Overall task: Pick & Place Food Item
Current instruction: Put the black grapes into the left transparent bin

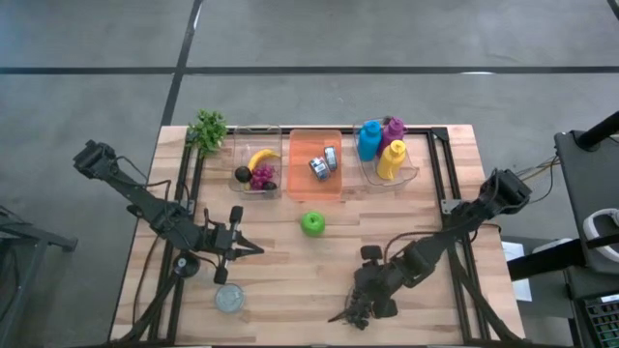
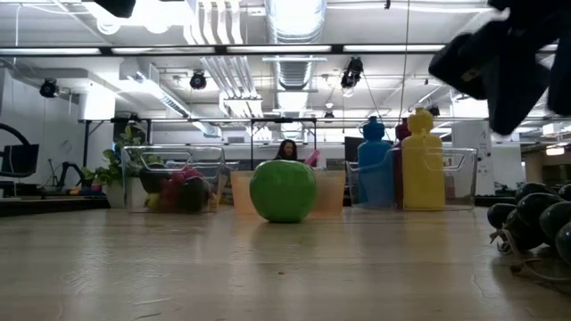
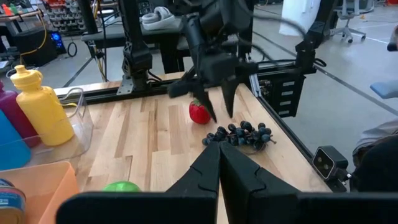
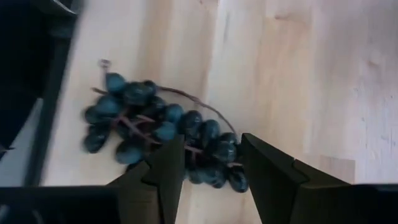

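Grapes [image 4: 163, 132], a dark bunch, lie on the wooden table [image 1: 280, 280] near its front edge on your right-hand side, and your right gripper [image 4: 211, 158] hangs just over them with its two fingers [image 4: 166, 167] parted, one on each side of the bunch's end; you cannot tell whether either tip touches a berry. From the left wrist view you see the same gripper [image 3: 217, 109] pointing down at the bunch [image 3: 241, 134], with a small red fruit [image 3: 199, 112] on the table just behind it. Your left gripper [image 1: 253, 249] is held high over the left half of the table, its fingers [image 3: 214, 168] pressed together on nothing. A green apple [image 1: 311, 224] sits mid-table, in front of the orange bin [image 1: 300, 188], which stands between a clear bin of fruit [image 1: 256, 170] and a clear bin of bottles [image 1: 385, 152].
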You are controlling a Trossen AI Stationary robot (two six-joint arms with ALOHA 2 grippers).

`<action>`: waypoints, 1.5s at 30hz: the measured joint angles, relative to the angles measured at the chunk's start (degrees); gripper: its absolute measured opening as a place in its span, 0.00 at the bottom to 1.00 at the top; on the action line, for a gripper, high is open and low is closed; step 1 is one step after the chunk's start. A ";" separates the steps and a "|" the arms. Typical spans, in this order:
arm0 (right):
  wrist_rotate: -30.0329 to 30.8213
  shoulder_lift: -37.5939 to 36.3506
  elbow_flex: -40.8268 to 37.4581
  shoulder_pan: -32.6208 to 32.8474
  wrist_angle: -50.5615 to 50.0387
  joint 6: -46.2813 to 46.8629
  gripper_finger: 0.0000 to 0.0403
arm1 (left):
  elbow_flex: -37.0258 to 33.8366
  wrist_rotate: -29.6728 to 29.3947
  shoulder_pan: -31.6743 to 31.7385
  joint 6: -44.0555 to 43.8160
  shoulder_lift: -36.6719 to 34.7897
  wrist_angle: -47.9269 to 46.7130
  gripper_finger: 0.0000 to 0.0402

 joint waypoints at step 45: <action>-6.14 7.90 0.35 -2.97 0.58 -3.58 0.03 | -0.01 0.00 -0.02 -0.05 0.00 -0.02 0.03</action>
